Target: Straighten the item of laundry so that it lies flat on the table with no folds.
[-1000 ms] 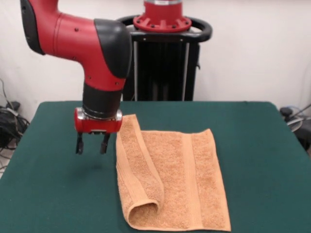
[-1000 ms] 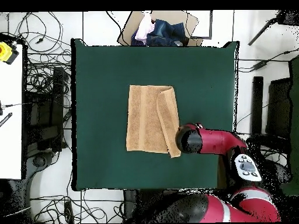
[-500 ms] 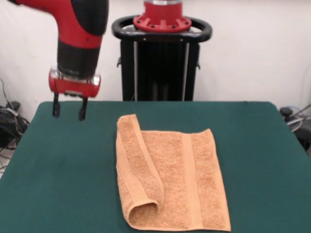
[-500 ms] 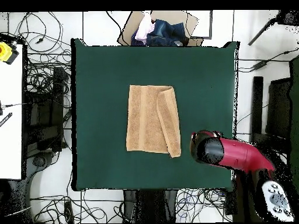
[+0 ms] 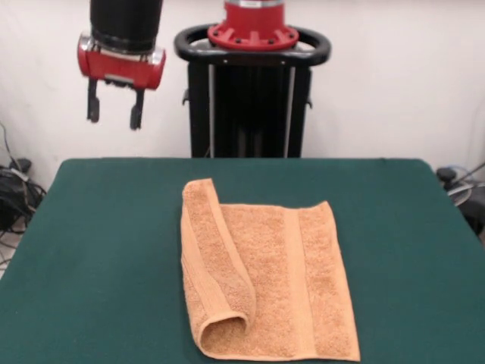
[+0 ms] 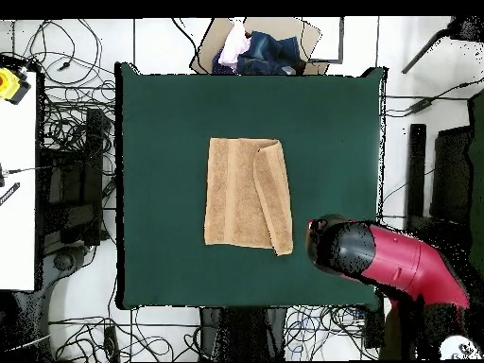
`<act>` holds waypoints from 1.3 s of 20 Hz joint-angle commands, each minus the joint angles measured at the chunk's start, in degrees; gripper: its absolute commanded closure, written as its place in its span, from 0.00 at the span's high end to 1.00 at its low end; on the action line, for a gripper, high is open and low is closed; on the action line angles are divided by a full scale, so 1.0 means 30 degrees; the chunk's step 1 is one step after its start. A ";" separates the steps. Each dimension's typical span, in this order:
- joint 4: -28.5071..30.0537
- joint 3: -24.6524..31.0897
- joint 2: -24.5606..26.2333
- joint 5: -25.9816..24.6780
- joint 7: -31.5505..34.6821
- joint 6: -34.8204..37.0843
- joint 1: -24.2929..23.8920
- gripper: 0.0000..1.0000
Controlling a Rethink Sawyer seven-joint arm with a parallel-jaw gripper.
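Overhead, dark green desk point(image 6: 170, 142) stood ringed by tangled cables point(image 6: 71, 123) on pale floor, from the front, peach towel point(image 5: 261, 284) lay mid-desk with its left edge folded over, gripper point(image 5: 114, 114) hung high above the far-left corner, open, empty.

Behind the table you have a plain white wall point(image 5: 394, 83), evenly lit. From above, you see a pale tiled floor point(image 6: 161, 43) strewn with black cables point(image 6: 66, 95) on every side. At the left edge of the overhead view stands a white bench point(image 6: 17, 189) with a yellow object point(image 6: 8, 83) on it. Past the table's top edge in that view lies a cardboard box point(image 6: 269, 38) holding bundled clothes point(image 6: 255, 49). Dark stands point(image 6: 416, 170) line the right side.
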 commanded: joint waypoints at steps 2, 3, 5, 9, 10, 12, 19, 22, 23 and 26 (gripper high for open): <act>0.2496 0.0809 -0.1474 0.1846 0.3521 0.1742 0.2310 1.00; 0.2769 0.0798 -0.1490 0.1974 0.3569 0.1421 0.2377 1.00; 0.2988 0.0771 -0.1252 0.2339 0.3910 0.1110 0.2744 1.00; 0.3263 0.0174 -0.0810 0.2696 0.5291 0.0140 0.3994 1.00; 0.3273 0.0066 -0.0550 0.2801 0.5554 -0.0169 0.4232 1.00; 0.3269 0.0135 0.0204 0.3050 0.5620 -0.1039 0.4349 1.00; 0.1922 0.0237 0.4827 0.3010 0.5446 -0.4904 0.4121 1.00; 0.1076 0.0420 0.6722 0.3013 0.5057 -0.6468 0.3680 1.00; 0.0855 0.0347 0.7144 0.2969 0.5018 -0.6967 0.3697 1.00; 0.0403 0.0359 0.8351 0.3226 0.4924 -0.8014 0.3549 1.00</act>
